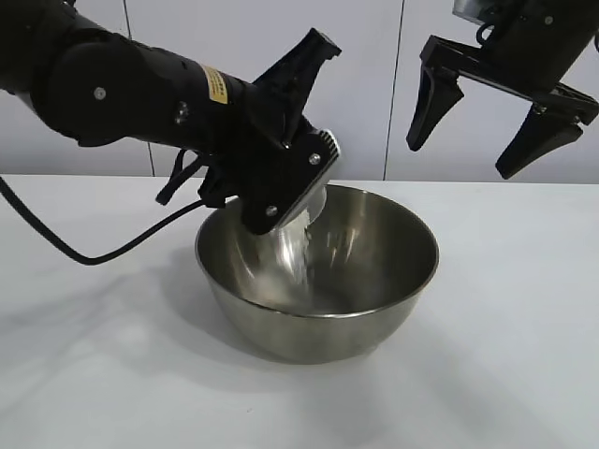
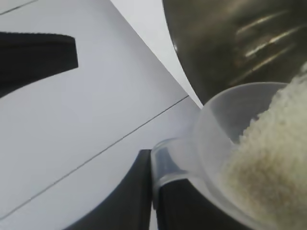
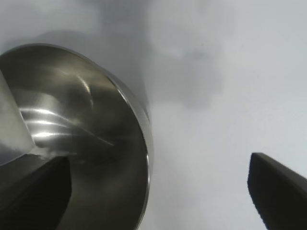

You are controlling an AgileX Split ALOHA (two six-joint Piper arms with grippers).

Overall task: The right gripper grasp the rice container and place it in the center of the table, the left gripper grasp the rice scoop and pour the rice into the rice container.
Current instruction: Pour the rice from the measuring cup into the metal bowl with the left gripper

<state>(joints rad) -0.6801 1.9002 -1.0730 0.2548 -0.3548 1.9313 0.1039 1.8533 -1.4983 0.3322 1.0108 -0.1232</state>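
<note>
The rice container (image 1: 402,281), a wide shiny steel bowl, stands on the white table (image 1: 524,374) near its middle. My left gripper (image 1: 298,178) is shut on the tab handle of the rice scoop (image 1: 320,198), a translucent cup tipped steeply over the bowl's left side. No rice streams down into the bowl yet. In the left wrist view the left gripper (image 2: 154,160) pinches the scoop (image 2: 220,124), with rice (image 2: 268,163) heaped at its mouth above the bowl (image 2: 230,43). My right gripper (image 1: 463,154) hangs open and empty, high above the bowl's back right; the right gripper (image 3: 156,191) shows over the bowl's rim (image 3: 146,134).
A black cable (image 1: 112,248) trails from the left arm across the table's left side. A pale panelled wall (image 1: 374,112) stands behind the table. Bare tabletop lies in front of and to the right of the bowl.
</note>
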